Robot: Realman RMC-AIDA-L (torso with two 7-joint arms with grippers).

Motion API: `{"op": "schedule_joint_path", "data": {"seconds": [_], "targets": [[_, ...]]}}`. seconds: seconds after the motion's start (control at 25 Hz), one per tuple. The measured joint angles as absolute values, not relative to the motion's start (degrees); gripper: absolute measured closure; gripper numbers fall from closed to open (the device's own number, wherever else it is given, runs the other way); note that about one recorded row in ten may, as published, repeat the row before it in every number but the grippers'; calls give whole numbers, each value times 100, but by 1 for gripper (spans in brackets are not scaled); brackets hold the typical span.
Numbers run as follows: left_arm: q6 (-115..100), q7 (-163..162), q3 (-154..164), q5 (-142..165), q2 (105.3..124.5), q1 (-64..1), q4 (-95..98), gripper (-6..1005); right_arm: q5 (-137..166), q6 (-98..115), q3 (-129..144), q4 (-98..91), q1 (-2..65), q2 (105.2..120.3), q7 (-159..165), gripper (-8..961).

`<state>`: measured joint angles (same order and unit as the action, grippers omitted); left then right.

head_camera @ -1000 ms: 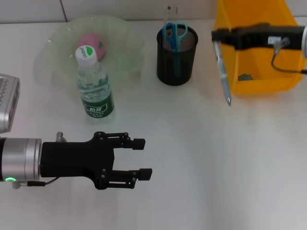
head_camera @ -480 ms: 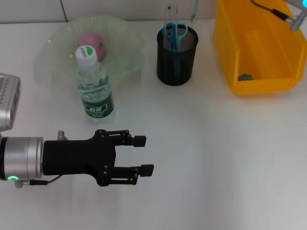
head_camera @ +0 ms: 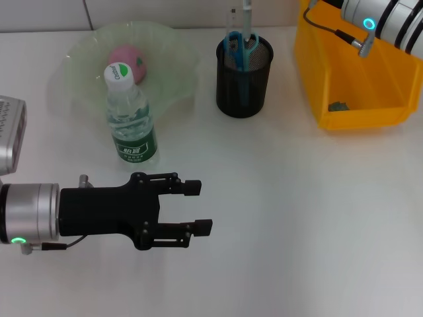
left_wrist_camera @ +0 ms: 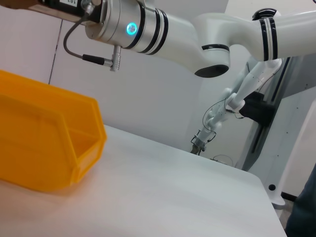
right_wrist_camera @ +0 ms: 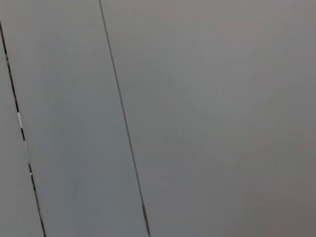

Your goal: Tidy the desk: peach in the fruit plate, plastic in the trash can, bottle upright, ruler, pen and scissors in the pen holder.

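Left gripper (head_camera: 198, 207), jaws apart and empty, hovers over the white desk (head_camera: 297, 218) near the upright bottle (head_camera: 130, 119). Peach (head_camera: 127, 59) lies in the fruit plate (head_camera: 86, 53). Pen holder (head_camera: 243, 76) contains scissors (head_camera: 239, 47) and pen (head_camera: 246, 16). Right arm (head_camera: 383, 18) is above the yellow bin (head_camera: 357, 112); its gripper is unseen.

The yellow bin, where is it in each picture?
Head view: the yellow bin is at the far right of the desk, right of the black pen holder.
Left wrist view: yellow bin fills the near side.
Right wrist view: not in it.
Shared landmark: the right arm above the bin.
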<state>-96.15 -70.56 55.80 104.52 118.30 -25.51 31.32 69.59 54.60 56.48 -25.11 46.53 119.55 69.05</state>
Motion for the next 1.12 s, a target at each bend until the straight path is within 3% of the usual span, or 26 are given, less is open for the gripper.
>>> {"op": "schedule_joint_path", "data": {"seconds": [0.24,0.36,0.52,0.76,1.0,1.12], "targets": [[-9615,-7058,5581,10449,11839,-2570,3124,262,6947,5492,5646,-2474,4598,11954,6886,804],[-9627,-7057,5581,10440,11846,-2571,3120,261,6943,5610,5645,-2500,4509,11935,6919,595],[-9675,-7042,5581,10425,11846,-2542,3120,260,6999,6208,5654,-2633,4287,11877,7131,559],[-9862,-7006,5438,10361,11804,-2403,3120,259,8073,8669,5614,-3473,3059,11640,7782,500],[-9971,-6810,5184,10359,11751,-2103,3119,257,8966,10094,5590,-3619,2325,11508,7462,440],[-9944,-6712,5160,10361,11744,-1937,3119,257,9427,10696,5589,-3542,2070,11484,7292,308]]}}
